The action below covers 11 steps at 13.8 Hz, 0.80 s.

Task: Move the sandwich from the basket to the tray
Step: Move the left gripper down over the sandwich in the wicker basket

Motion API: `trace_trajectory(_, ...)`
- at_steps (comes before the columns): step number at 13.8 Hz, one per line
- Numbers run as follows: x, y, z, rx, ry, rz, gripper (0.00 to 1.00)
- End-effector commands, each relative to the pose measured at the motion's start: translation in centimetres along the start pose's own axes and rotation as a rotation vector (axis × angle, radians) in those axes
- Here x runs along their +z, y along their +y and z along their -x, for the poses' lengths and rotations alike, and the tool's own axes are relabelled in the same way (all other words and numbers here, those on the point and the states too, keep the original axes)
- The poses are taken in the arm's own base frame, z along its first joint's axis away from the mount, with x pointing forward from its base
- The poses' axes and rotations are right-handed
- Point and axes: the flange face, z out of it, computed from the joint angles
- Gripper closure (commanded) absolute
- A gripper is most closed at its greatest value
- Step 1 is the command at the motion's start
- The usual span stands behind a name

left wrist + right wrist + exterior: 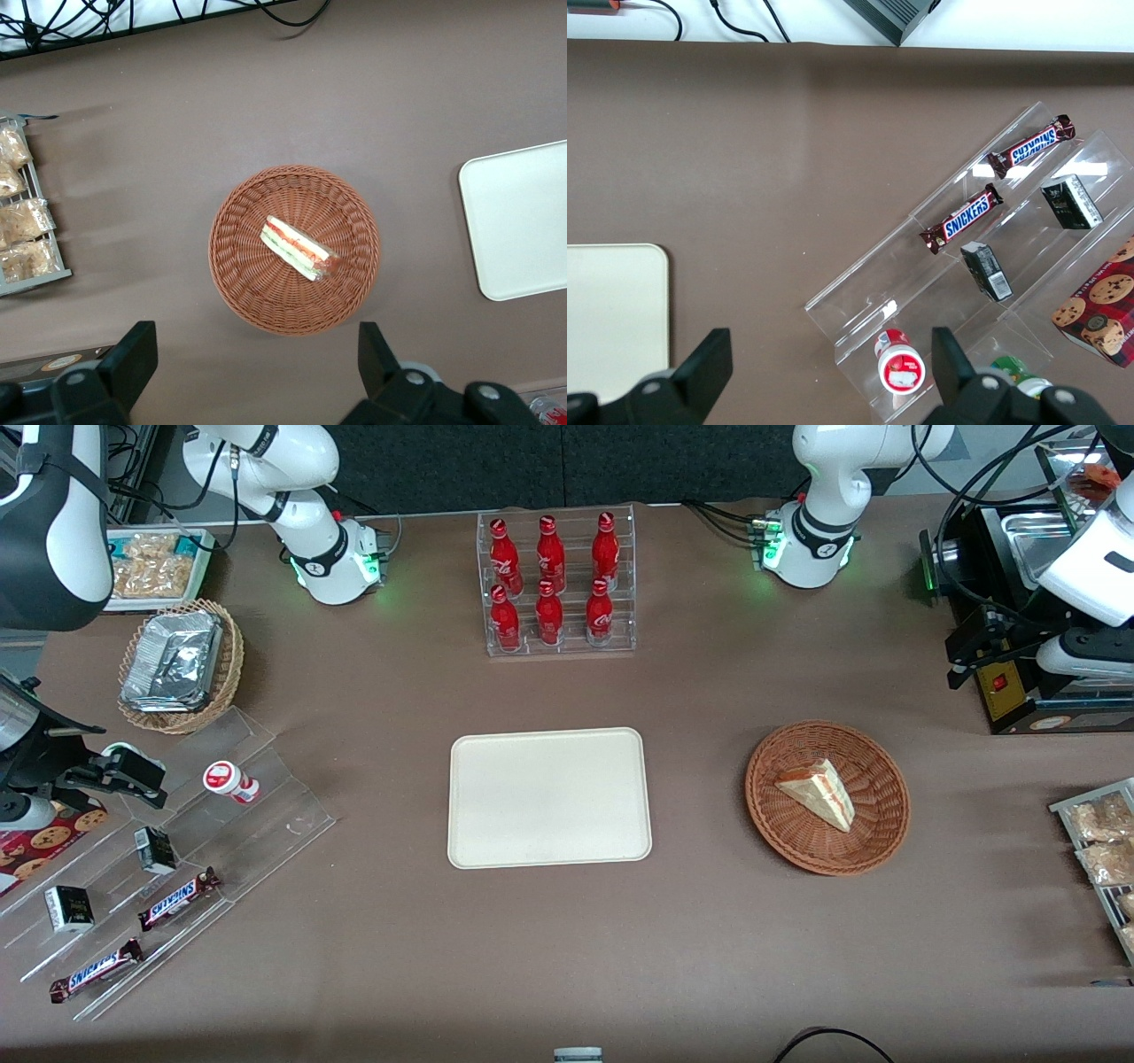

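In the round reddish-brown basket [828, 797] lay the sandwich [819, 792], a wrapped triangular wedge resting on the woven bottom near the middle, with its red and green filling layers [299, 248] visible along one edge. The basket stood on the brown table [567, 957], toward the working arm's end, well apart from the cream tray [549, 797]. The tray sat at the middle of the table and carried nothing on it. The gripper [252, 359] hung high above the table, over the basket's edge, and it touched neither the basket nor the sandwich. Its two dark fingers [133, 354] stood wide apart, with nothing between them. Farther from the front camera than the tray was a clear rack with six red bottles [556, 584]. Toward the parked arm's end stood a lighter wicker basket with foil packets [177, 664] and a stepped clear display [159, 877] holding chocolate bars [177, 899] and small dark boxes.
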Motion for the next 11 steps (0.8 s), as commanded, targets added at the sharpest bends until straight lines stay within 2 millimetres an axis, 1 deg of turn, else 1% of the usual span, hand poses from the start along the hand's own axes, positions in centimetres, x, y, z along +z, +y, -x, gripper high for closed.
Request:
trace_trajectory(1,-0.4,0.1,0.0,0.009,-0.013,-0.010,0.00)
trace_trajectory(3,0.1,0.2,-0.1,-0.022,-0.023,-0.004,0.00)
trace_trajectory(4,1.1,0.0,0.1,-0.075,-0.048,-0.001,0.00)
trace_trajectory(5,3.2,0.1,0.9,-0.179,-0.097,-0.001,0.00)
trace_trajectory(7,6.2,0.4,1.7,-0.406,-0.156,-0.021,0.00)
trace_trajectory(8,7.7,0.4,1.8,-0.491,-0.174,-0.031,0.00)
trace_trajectory(11,13.8,0.7,2.6,-0.685,-0.164,-0.047,0.00)
